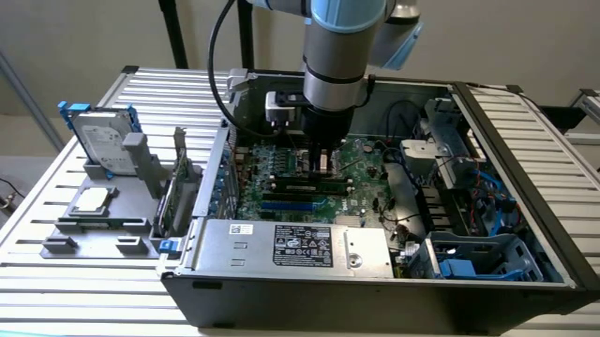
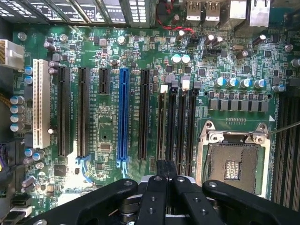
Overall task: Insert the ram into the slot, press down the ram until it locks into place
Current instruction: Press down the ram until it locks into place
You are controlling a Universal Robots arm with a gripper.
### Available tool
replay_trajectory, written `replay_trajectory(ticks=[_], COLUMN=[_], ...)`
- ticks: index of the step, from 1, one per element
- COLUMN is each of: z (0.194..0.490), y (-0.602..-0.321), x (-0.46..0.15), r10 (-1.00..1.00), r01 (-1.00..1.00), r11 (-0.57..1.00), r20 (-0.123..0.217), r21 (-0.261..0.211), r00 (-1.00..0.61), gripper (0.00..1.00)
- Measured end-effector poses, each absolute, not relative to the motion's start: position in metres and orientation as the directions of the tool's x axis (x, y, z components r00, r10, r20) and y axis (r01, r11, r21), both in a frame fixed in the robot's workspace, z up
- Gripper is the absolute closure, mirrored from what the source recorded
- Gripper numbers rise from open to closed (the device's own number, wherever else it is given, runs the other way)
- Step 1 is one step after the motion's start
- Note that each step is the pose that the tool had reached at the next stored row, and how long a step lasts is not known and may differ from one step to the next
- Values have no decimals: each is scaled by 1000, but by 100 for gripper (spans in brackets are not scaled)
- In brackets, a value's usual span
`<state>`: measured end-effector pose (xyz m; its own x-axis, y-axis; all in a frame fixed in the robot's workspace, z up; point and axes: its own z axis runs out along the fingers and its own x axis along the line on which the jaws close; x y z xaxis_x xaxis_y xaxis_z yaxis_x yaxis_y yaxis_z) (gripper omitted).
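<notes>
Now thin ram (image 2: 162,123) (green) upright in narrow slot (image 2: 161,140)

Soft, even light is falling from above me, keeping the motherboard (image 2: 108,122) bright and its print readable. My arm is throwing a faint shadow into the computer case (image 1: 375,295), whose lower front wall is staying dark. My fingers (image 2: 161,187) are looking black and slightly blurred up close.

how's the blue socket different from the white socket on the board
The blue socket is deep blue; the white socket is pale cream. The blue one lies mid-board among black sockets; the white one lies nearest the board's edge. The blue one starts and ends slightly lower in the picture. Both are long, narrow, parallel strips.
</notes>
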<state>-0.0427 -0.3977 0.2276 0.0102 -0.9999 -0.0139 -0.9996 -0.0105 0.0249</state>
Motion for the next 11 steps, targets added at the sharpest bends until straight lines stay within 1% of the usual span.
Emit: replay_trajectory(ticks=[2,8,11], z=[229,247,249], y=[-398,-398,-398], x=[-43,-43,-43], r10=[-1000,-1000,-1000], r01=[-1000,-1000,-1000], r11=[-11,-10,-11], r20=[-16,-14,-14], r21=[24,25,25], r00=[10,10,10], gripper=[90,90,90])
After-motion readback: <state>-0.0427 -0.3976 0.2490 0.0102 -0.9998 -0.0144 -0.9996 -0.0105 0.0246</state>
